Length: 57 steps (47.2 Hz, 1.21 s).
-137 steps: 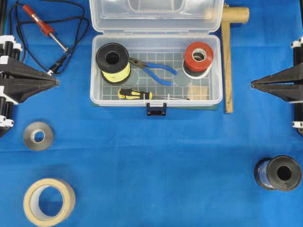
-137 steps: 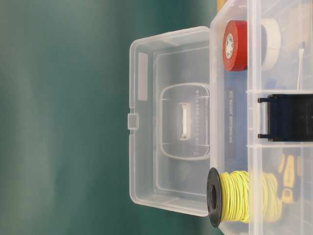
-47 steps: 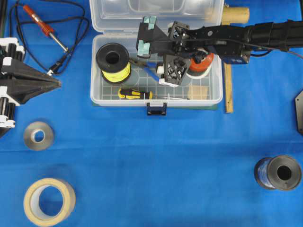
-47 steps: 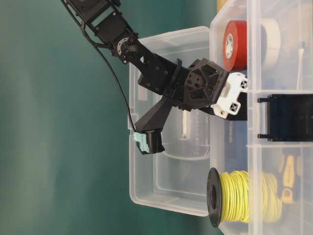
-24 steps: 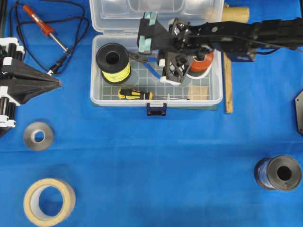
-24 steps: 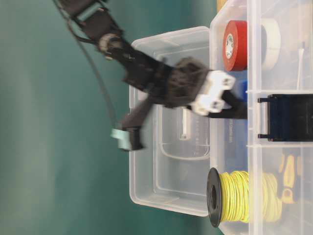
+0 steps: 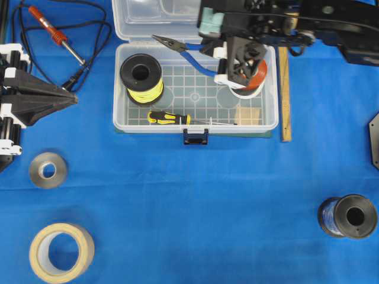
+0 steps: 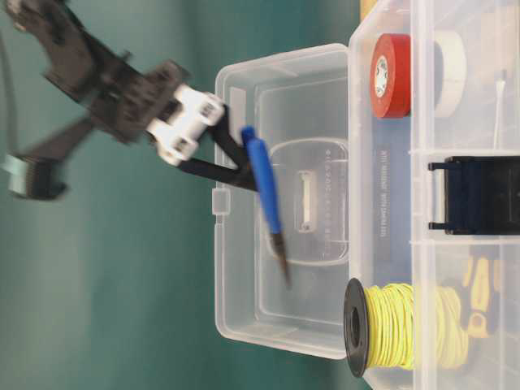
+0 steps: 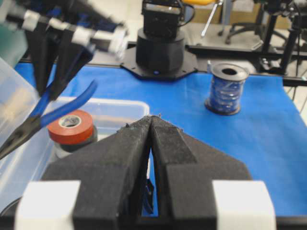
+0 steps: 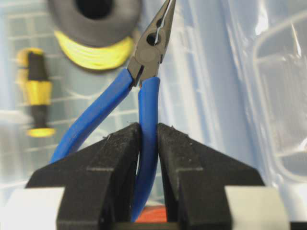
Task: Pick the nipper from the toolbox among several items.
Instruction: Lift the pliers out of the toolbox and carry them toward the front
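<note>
- One nipper [image 7: 188, 52], raised clear of the toolbox floor, one blue handle pinched between the closed fingers of the right gripper [image 7: 220, 58]; dark pointed jaws aimed toward the yellow wire spool [image 7: 141, 78].
- One toolbox [image 7: 195, 127], lid swung open at the far side, dark blue latch at the front.
- Left inside the box: one yellow wire spool, one yellow-and-black screwdriver [image 7: 169, 118], one red tape roll [image 7: 256, 76] stacked on a white one, one small tan block [image 7: 249, 114].
- One left gripper [image 7: 70, 99], fingers pressed together, holding nothing, parked at the left edge.
- Outside the box: one red-handled soldering iron [image 7: 56, 36] with black cord, one grey tape roll [image 7: 48, 170], one tan tape roll [image 7: 61, 251], one blue wire spool [image 7: 347, 216], one wooden mallet [image 7: 285, 77] just beside the box.
- Blue cloth [image 7: 195, 207] across the table; teal backdrop behind in the table-level view.
- Office chairs and desks at the far end in the left wrist view.
</note>
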Each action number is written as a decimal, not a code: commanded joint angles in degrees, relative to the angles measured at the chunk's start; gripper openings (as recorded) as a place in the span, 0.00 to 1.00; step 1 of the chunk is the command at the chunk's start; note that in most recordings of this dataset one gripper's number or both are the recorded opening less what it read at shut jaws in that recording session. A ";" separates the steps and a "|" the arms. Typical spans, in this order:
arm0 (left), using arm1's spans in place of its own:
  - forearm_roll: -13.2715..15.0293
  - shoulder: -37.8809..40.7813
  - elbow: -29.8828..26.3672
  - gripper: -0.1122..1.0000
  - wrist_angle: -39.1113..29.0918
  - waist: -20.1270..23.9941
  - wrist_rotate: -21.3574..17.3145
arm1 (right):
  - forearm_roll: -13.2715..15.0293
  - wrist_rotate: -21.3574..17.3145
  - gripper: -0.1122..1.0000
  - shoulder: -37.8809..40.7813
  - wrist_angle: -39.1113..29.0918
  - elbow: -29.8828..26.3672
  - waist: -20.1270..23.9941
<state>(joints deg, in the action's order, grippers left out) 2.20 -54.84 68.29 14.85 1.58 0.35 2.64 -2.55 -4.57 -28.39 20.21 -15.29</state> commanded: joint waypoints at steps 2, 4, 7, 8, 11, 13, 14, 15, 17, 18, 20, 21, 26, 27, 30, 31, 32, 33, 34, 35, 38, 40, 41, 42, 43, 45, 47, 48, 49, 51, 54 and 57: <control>0.18 0.44 -0.44 0.10 0.18 0.18 0.09 | 0.00 -0.26 0.22 -4.04 0.44 0.35 4.13; 0.18 0.44 -0.44 0.10 0.18 0.18 0.00 | -0.09 -0.44 0.22 -4.57 0.62 0.79 5.71; 0.18 0.44 -0.44 0.10 0.18 0.18 0.00 | -0.18 -1.05 0.22 -4.83 1.41 1.41 8.26; 0.18 0.44 -0.44 0.10 0.18 0.18 0.00 | -0.18 -1.32 0.22 -4.83 1.67 1.58 9.14; 0.18 0.44 -0.35 0.10 0.18 0.18 0.00 | -0.18 -2.90 0.22 -4.75 2.72 2.11 12.48; 0.18 0.44 -0.35 0.10 0.18 0.18 0.09 | -0.18 -3.69 0.22 -4.66 3.60 2.37 14.50; 0.09 0.44 -0.35 0.10 0.18 0.18 0.00 | -0.18 -4.04 0.22 -4.57 3.96 2.46 15.47; 0.18 0.44 -0.35 0.10 0.18 0.18 0.09 | -0.18 -4.39 0.22 -4.48 4.48 2.64 16.44; 0.18 0.44 -0.26 0.10 0.18 0.18 0.09 | -0.18 -5.19 0.22 -3.96 5.62 2.99 18.54; 0.18 0.44 -0.35 0.10 0.18 0.18 0.09 | -0.09 -5.45 0.22 -3.52 6.06 3.16 19.34; 0.18 0.44 -0.26 0.10 0.09 0.18 0.09 | -0.18 -6.33 0.22 -2.72 7.03 3.52 20.57; 0.18 0.44 -0.26 0.10 0.18 0.18 0.00 | -0.18 -6.77 0.22 -2.20 7.56 3.69 21.18; 0.18 0.44 -0.18 0.10 0.18 0.18 0.09 | -0.18 -10.28 0.22 2.29 10.55 4.48 23.82; 0.18 0.35 -0.18 0.10 0.18 0.18 0.00 | -0.18 -10.81 0.22 2.99 10.90 4.57 24.08; 0.18 0.35 -0.09 0.10 0.18 0.18 0.09 | -0.18 -12.39 0.22 5.54 11.87 4.75 24.96; 0.18 0.44 -0.09 0.10 0.18 0.18 0.09 | -0.18 -12.74 0.22 6.42 12.13 4.83 25.14; 0.18 0.44 0.00 0.10 0.09 0.18 0.09 | -0.18 -13.27 0.22 7.21 12.39 4.75 25.40; 0.18 0.44 0.00 0.10 0.09 0.18 0.09 | -0.18 -13.62 0.22 8.00 12.66 4.83 25.58; 0.18 0.44 0.09 0.10 0.09 0.18 0.09 | -0.18 -14.24 0.22 9.23 13.18 4.83 25.75; 0.18 0.44 0.09 0.10 0.00 0.18 0.09 | -0.18 -14.68 0.22 10.02 13.62 4.83 25.84; 0.18 0.44 0.35 0.10 -0.18 0.18 0.09 | -0.26 -15.91 0.22 12.39 15.29 4.83 25.93; 0.18 0.44 0.44 0.10 -0.35 0.18 0.09 | -0.26 -16.70 0.22 13.89 16.35 4.92 25.93; 0.18 0.44 0.53 0.10 -0.44 0.18 0.09 | -0.18 -16.96 0.22 14.59 16.79 5.01 25.93; 0.18 0.44 0.53 0.10 -0.53 0.18 0.09 | -0.26 -17.31 0.22 15.29 17.05 5.10 26.02; 0.18 0.44 0.53 0.10 -0.62 0.18 0.09 | -0.26 -17.58 0.22 15.91 17.40 5.01 25.93; 0.18 0.44 0.62 0.10 -0.70 0.18 0.09 | -0.26 -18.28 0.22 16.88 17.75 5.10 25.93; 0.18 0.44 0.62 0.10 -0.88 0.18 0.26 | -0.26 -19.16 0.22 17.75 17.75 5.01 26.02; 0.18 0.44 0.53 0.10 -0.97 0.18 0.35 | -0.26 -19.42 0.22 17.93 17.75 5.10 25.93; 0.18 0.44 0.53 0.10 -0.97 0.18 0.35 | -0.26 -19.86 0.22 18.02 17.67 5.10 26.02; 0.18 0.35 0.62 0.10 -0.97 0.18 0.35 | -0.26 -20.39 0.22 18.02 17.40 5.19 26.02; 0.18 0.35 0.53 0.10 -1.05 0.18 0.35 | -0.26 -20.92 0.22 18.02 16.44 5.36 26.02; 0.18 0.35 0.53 0.10 -1.23 0.18 0.35 | -0.26 -21.09 0.22 18.02 14.85 5.36 25.93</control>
<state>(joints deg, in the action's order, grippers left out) 2.29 -54.84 69.52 13.45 1.67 0.62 2.46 -23.47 14.50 -12.39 25.93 10.72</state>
